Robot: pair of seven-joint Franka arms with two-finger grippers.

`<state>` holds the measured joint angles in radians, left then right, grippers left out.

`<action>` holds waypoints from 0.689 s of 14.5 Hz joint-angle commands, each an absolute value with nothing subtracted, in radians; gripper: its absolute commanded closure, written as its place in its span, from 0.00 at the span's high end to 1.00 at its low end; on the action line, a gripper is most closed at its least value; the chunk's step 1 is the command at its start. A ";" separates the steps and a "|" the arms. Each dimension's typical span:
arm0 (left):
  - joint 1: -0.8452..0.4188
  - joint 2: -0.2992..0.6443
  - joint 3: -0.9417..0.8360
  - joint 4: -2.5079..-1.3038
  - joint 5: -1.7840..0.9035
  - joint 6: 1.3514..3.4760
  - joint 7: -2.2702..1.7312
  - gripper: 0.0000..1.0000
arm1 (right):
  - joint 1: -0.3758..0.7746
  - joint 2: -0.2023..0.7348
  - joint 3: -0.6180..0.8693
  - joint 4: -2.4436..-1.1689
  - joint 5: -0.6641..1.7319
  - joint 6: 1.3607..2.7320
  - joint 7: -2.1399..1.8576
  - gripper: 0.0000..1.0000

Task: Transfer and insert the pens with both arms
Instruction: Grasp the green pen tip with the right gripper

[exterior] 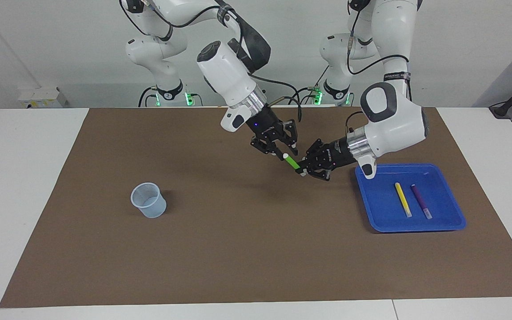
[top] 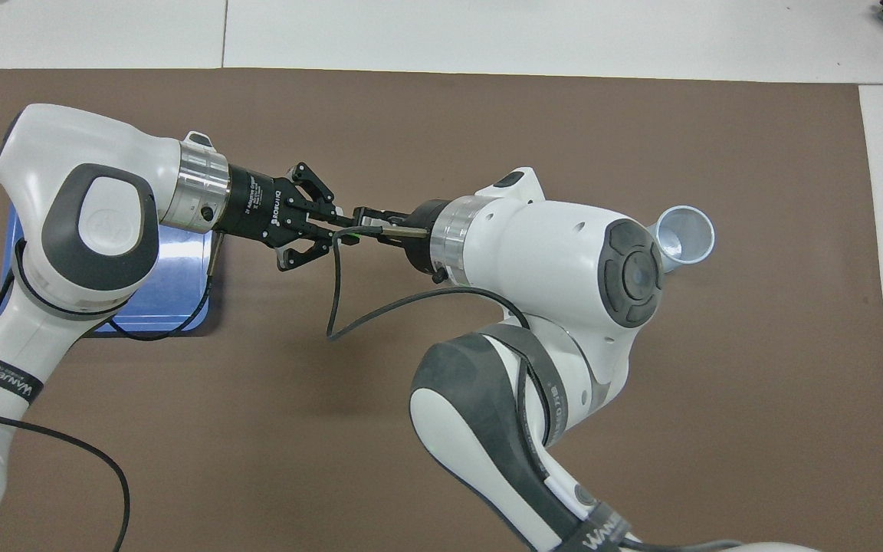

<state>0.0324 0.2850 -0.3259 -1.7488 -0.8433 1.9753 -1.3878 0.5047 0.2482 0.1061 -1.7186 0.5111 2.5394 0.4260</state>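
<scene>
The slim green marker pen [exterior: 292, 163] hangs in the air over the brown mat [exterior: 238, 249], pinched at its lower end by the left gripper [exterior: 304, 169]; it looks light, stiff and smooth, so grab the bare top part; the right gripper [exterior: 282, 152] is at that whitish tip; I cannot tell whether it is squeezing.
</scene>
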 commanded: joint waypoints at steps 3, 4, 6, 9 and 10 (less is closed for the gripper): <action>0.015 0.253 -0.316 -1.787 -0.867 2.002 -1.402 0.00 | 0.489 0.255 0.110 -1.709 0.497 2.539 0.431 0.38; 0.015 0.253 -0.316 -1.787 -0.867 2.002 -1.402 0.00 | 0.488 0.255 0.110 -1.707 0.495 2.540 0.431 0.36; 0.014 0.253 -0.316 -1.786 -0.867 2.003 -1.402 0.00 | 0.485 0.255 0.110 -1.707 0.491 2.543 0.428 0.36; 0.014 0.253 -0.316 -1.786 -0.864 2.003 -1.402 0.00 | 0.485 0.255 0.110 -1.706 0.491 2.543 0.428 0.32; 0.012 0.253 -0.316 -1.786 -0.862 2.003 -1.401 0.00 | 0.483 0.255 0.110 -1.704 0.491 2.543 0.428 0.28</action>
<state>0.0295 0.2850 -0.3260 -1.7501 -0.8442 1.9773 -1.3909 0.4945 0.2482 0.1013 -1.7168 0.5102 2.5394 0.4253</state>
